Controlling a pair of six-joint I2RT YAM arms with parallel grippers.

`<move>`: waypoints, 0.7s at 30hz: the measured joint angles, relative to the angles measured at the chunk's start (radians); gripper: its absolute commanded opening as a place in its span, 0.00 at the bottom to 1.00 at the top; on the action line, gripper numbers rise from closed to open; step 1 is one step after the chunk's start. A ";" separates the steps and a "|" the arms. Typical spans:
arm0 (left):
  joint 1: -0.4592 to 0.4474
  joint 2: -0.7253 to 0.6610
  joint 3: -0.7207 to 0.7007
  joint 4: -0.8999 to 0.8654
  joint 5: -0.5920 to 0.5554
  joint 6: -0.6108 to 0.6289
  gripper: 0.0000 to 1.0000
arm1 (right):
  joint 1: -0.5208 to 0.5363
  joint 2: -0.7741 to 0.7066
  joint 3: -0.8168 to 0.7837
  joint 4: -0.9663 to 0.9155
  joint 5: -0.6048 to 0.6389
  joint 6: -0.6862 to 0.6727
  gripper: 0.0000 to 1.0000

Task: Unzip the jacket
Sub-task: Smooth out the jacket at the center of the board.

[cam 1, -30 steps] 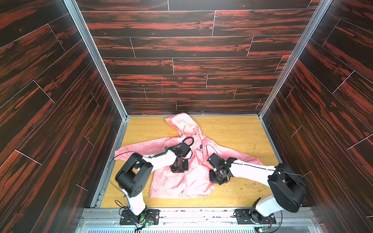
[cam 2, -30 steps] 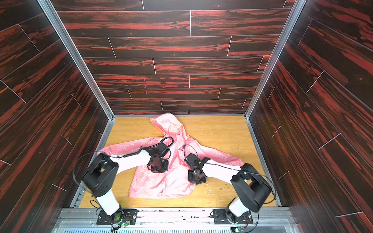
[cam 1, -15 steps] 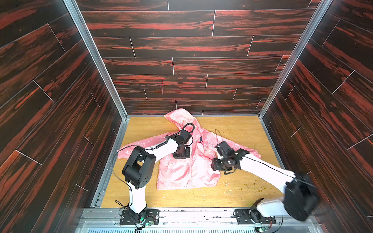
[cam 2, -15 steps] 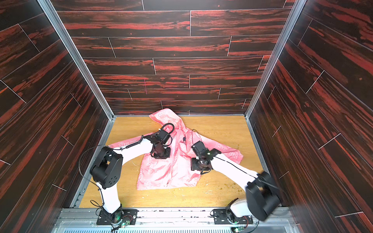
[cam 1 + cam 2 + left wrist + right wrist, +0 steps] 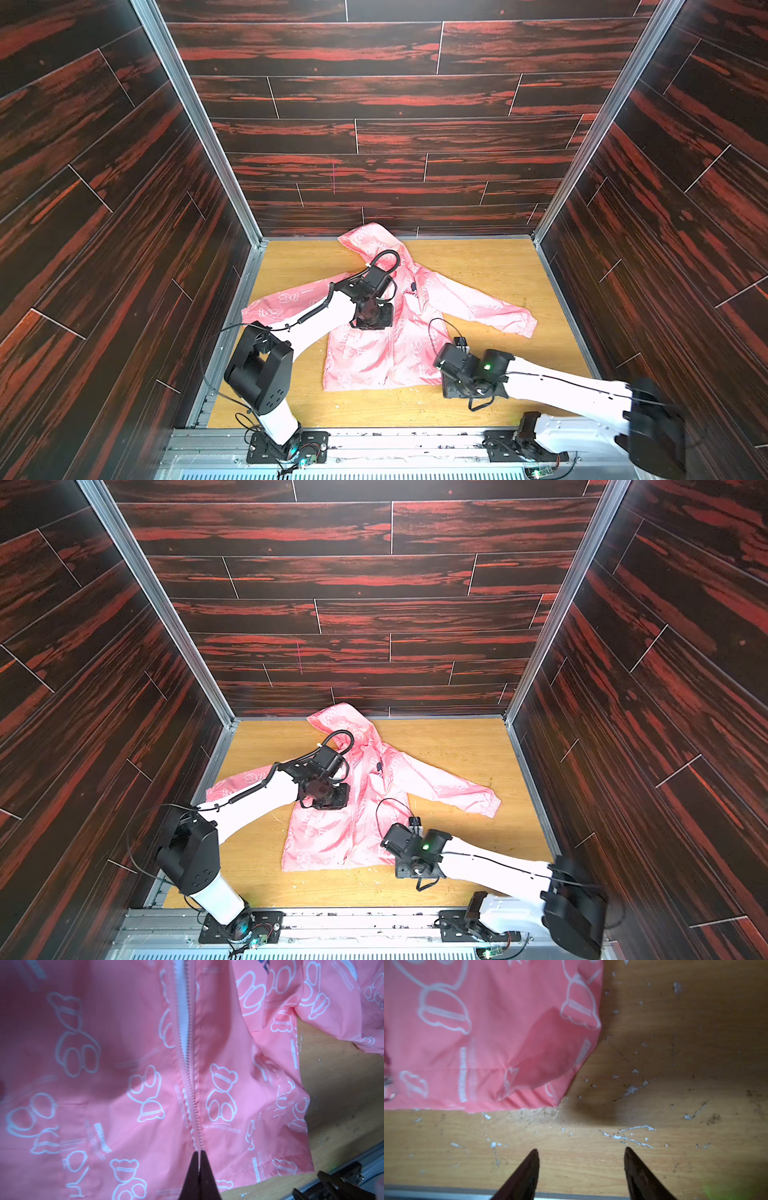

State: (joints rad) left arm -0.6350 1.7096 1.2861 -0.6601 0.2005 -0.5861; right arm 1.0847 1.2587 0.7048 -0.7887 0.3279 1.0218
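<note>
Left pincer: together on zipper line, pull hidden. Right pincer: apart over bare table, beside hem. Jacket flat mid-table, hood far. Pin hem, draw slider straight nearward, slowly.

Chest logo cropped at edge

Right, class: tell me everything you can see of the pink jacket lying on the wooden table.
The jacket is small, hooded, shiny light-pink fabric printed with white bear outlines, with a dark chest logo. It lies front up on the wooden table, sleeves spread, hood toward the back wall. Its front zipper runs to the left tool, whose shut tips meet it. The open right tool is off its hem corner, not touching.
</note>
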 measured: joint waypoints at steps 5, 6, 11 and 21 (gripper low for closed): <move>-0.031 0.050 0.005 0.042 0.064 -0.055 0.00 | 0.003 0.075 0.002 0.047 0.062 0.051 0.73; -0.033 0.061 0.005 0.050 0.073 -0.065 0.00 | 0.004 0.086 0.002 0.061 0.070 0.059 0.73; -0.045 0.097 0.005 0.064 0.092 -0.097 0.00 | 0.000 0.112 0.001 0.148 0.091 0.082 0.74; -0.061 0.152 0.003 0.078 0.110 -0.133 0.00 | -0.047 0.171 -0.008 0.260 0.120 0.088 0.71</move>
State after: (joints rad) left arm -0.6964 1.8614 1.2896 -0.5819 0.3103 -0.7193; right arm 1.0378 1.4292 0.6964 -0.5289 0.4480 1.1099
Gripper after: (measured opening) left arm 0.049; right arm 0.720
